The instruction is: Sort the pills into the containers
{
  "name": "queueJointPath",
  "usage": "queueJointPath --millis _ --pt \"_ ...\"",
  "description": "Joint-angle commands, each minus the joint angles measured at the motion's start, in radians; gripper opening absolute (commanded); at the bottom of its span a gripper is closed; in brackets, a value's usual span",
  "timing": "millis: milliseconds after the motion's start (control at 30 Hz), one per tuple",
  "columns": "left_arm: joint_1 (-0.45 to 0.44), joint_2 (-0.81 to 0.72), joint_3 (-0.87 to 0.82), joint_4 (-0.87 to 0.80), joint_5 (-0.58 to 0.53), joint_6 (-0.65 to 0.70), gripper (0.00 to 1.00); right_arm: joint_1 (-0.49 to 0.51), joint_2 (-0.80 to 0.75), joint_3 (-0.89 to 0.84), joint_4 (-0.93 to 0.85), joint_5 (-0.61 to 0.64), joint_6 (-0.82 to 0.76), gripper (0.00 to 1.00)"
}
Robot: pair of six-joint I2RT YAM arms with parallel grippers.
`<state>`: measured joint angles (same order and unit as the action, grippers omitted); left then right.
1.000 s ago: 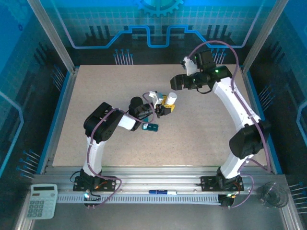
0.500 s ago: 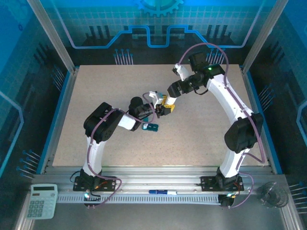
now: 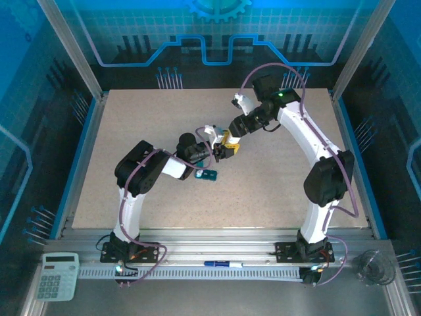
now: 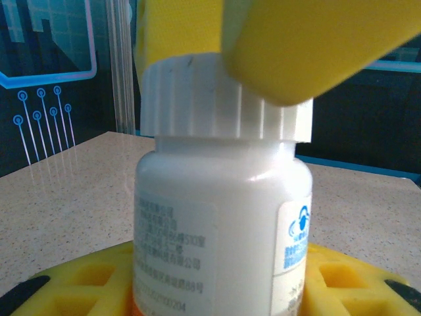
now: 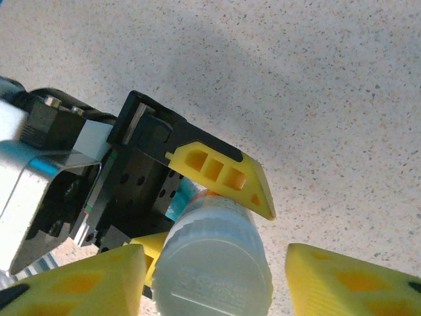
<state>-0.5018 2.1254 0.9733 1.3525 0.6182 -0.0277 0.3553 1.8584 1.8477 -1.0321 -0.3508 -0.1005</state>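
Observation:
A white pill bottle (image 4: 220,217) with a ribbed cap (image 5: 214,270) stands upright near the table's middle. My left gripper (image 3: 223,146) is shut on its body, one yellow finger (image 5: 220,174) pressed against its side. My right gripper (image 3: 235,130) reaches down over the cap. Its left finger (image 5: 99,276) touches the cap, while its right finger (image 5: 348,276) stands a narrow gap away, so it is open around the cap. The small teal containers (image 3: 208,174) lie on the table just in front of my left gripper. The pills are hidden.
Metal frame posts and blue walls ring the speckled table (image 3: 131,145). On the near rail lie a calculator (image 3: 56,276), a pen (image 3: 220,264) and a clear round dish (image 3: 375,266). The right arm arches over the table's right half.
My right gripper has swung left and come down over the bottle's cap, with its jaws narrowing around it. The left arm and the bottle have stayed still.

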Motion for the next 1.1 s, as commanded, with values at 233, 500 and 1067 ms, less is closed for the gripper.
queueJointPath --millis 233,500,1067 --pt "-0.001 -0.031 0.019 0.048 0.006 -0.005 0.0 0.028 -0.027 -0.079 0.044 0.08 0.188 0.42" --pt "0.0 -0.027 0.022 0.048 0.003 -0.006 0.0 0.104 -0.109 -0.249 0.191 0.223 0.598 0.44" --pt "0.0 -0.03 0.021 0.048 0.006 -0.003 0.0 -0.007 -0.265 -0.282 0.318 0.047 0.488 0.8"
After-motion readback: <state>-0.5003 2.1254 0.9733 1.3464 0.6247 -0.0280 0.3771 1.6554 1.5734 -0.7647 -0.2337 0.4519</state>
